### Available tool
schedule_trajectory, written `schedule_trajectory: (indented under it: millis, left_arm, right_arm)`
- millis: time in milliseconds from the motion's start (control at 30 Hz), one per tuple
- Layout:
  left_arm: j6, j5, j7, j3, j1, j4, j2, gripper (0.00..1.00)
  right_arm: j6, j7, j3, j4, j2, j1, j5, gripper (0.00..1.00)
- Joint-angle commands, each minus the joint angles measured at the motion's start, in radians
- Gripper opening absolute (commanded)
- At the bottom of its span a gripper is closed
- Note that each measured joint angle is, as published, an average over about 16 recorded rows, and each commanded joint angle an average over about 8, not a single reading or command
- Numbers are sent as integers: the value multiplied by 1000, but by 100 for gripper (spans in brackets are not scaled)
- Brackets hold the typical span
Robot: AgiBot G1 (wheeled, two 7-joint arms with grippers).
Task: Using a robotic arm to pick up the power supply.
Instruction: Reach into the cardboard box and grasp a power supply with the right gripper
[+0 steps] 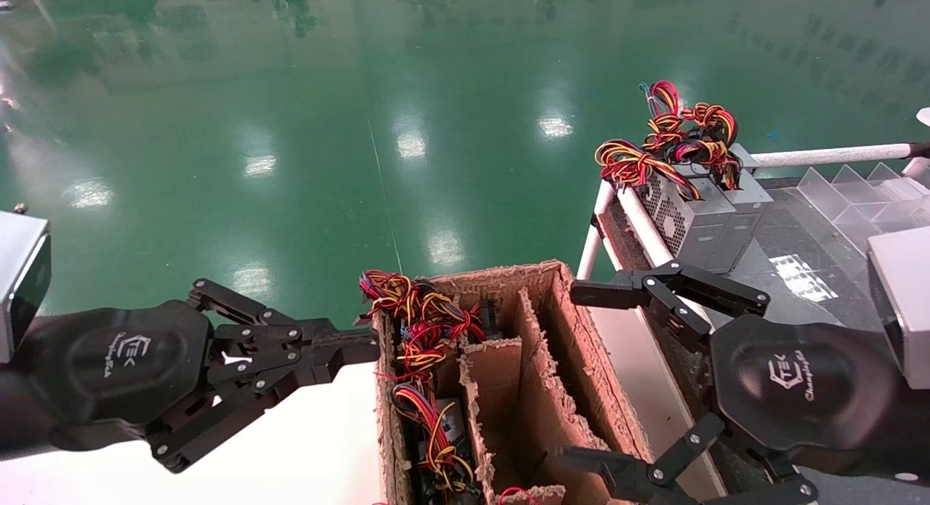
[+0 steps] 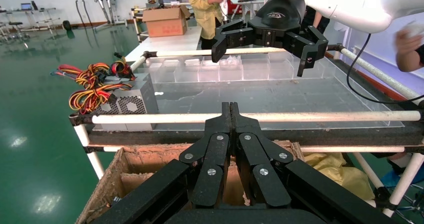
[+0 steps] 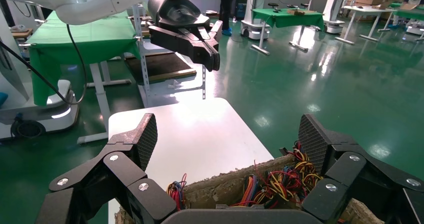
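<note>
Cardboard box [image 1: 552, 389] bottom beyond frame edge.

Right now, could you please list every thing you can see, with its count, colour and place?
power supply: at least two, grey with red-yellow-black wires, side by side at the rack's far-left corner.
cardboard box: one, brown, worn, with dividers, below the rack, between the arms.
wire bundle: red, yellow, orange, in the box's left compartment.
rack: one, white tubes, right side.
clear dividers: transparent, on the rack.
white table: one, left of the box.
left gripper: black, fingers shut, over the table.
right gripper: black, fingers open, over the box.
</note>
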Motion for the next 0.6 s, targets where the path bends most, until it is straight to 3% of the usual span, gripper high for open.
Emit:
schedule_trajectory:
  millis: [33,200,600]
  left_arm:
    - [0,0,0,0,0,0,0,36]
    - [0,0,0,0,0,0,0,98]
    - [0,0,0,0,0,0,0,100]
  right_arm:
    - [0,0,0,0,0,0,0,100]
    - [0,0,0,0,0,0,0,100]
    - [0,0,0,0,0,0,0,100]
